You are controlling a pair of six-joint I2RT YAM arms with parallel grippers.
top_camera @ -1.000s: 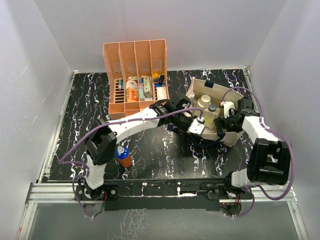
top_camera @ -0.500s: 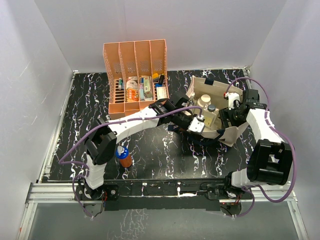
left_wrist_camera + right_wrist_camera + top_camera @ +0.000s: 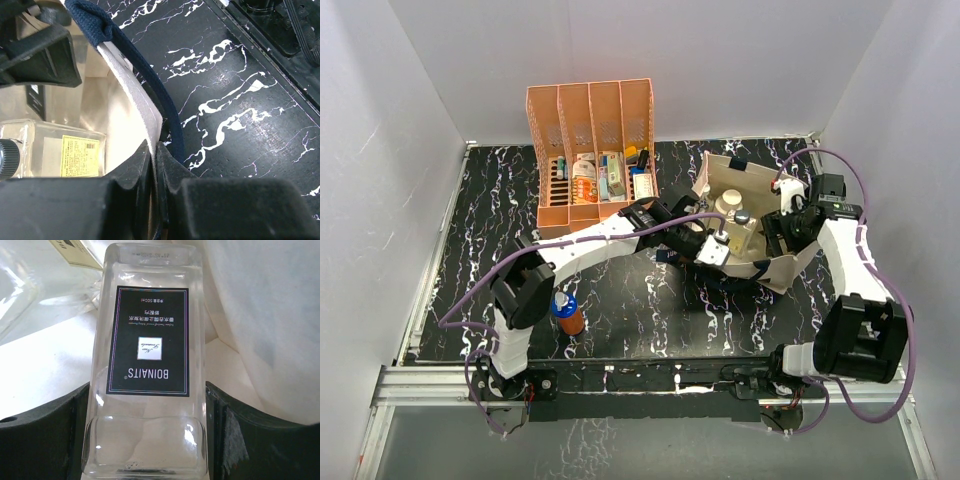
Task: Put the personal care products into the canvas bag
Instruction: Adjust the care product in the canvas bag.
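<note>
The cream canvas bag (image 3: 786, 268) lies open at the right. My left gripper (image 3: 716, 250) is shut on its near rim (image 3: 131, 90), beside the navy strap (image 3: 150, 75). My right gripper (image 3: 778, 222) reaches into the bag. It is shut on a clear square bottle (image 3: 150, 355) with a black label, and both fingers (image 3: 50, 440) press its sides. A white cylinder (image 3: 728, 203) and a clear grey-capped bottle (image 3: 743, 224) are also in the bag; the latter's yellow label (image 3: 77, 157) shows in the left wrist view. An orange-brown blue-capped bottle (image 3: 567, 313) stands by the left arm's base.
An orange four-slot file rack (image 3: 590, 120) with small packs and pens stands at the back left of the black marbled table (image 3: 480, 230). White walls close in the sides and back. The left arm stretches across the table's middle.
My right gripper has drawn back toward the far right of the bag and its fingers have closed onto the clear square bottle. The left gripper keeps its hold on the rim.
</note>
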